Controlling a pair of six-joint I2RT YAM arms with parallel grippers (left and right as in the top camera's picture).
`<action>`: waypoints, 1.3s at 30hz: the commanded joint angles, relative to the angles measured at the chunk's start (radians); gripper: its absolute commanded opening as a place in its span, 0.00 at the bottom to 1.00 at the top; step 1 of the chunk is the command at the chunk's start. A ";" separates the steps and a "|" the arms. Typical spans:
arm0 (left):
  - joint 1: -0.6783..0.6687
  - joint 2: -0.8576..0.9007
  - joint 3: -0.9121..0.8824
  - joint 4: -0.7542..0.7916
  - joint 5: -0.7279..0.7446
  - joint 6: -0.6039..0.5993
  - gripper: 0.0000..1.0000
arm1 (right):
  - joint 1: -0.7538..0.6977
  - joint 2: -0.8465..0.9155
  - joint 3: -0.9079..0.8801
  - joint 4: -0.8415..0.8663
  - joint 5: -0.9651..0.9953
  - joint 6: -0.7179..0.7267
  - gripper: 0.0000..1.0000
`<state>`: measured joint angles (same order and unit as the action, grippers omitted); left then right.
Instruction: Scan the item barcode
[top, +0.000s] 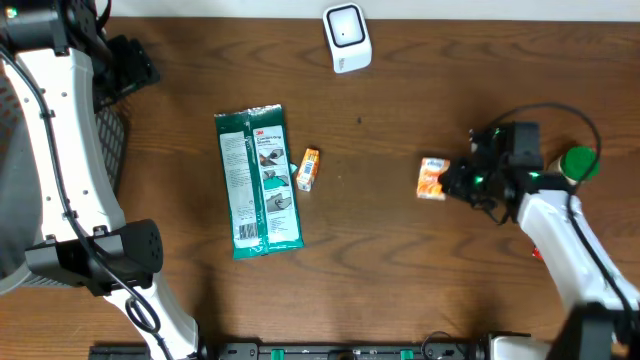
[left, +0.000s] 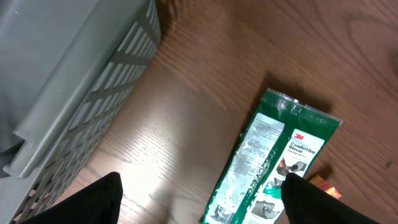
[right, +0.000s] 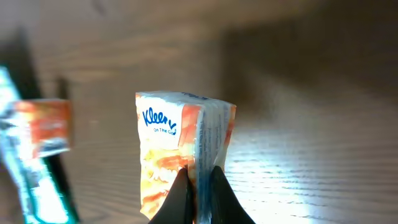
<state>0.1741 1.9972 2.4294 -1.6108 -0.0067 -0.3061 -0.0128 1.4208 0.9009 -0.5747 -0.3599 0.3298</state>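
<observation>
Clamped with the right tool (right: 199, 177) on the lower edge of the tissue pack (right: 180, 146), fingers (right: 176, 202) pinched almost together with only a thin fold of wrapper between. Orange print and blue lettering turned toward the right wrist camera. Lifted off the tabletop (top: 400, 270), not resting on it. Well apart from the green glove packet (top: 258, 180), on its side toward the right arm. Lying just beside that packet, on the same side, a small orange box (top: 308, 169), blurred in the right wrist view. Past the packet's far end and off toward the right arm, a white scanner (top: 347, 38). Over on the packet's other side, the left tool (left: 202, 186), fingers (left: 93, 202) spread wide with nothing between them, hanging above bare wood near a grey slatted basket (left: 74, 93).
</observation>
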 joint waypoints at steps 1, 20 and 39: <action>0.004 0.008 0.004 -0.056 -0.013 0.014 0.82 | 0.006 -0.098 0.039 -0.033 -0.026 -0.077 0.01; 0.004 0.008 0.004 -0.056 -0.013 0.014 0.82 | 0.032 0.122 0.993 -0.958 0.426 -0.099 0.01; 0.004 0.008 0.004 -0.056 -0.013 0.014 0.82 | 0.494 0.718 1.548 -0.709 1.117 -0.467 0.01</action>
<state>0.1741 1.9972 2.4294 -1.6108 -0.0067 -0.3061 0.4137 2.0937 2.4226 -1.3354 0.5137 0.0242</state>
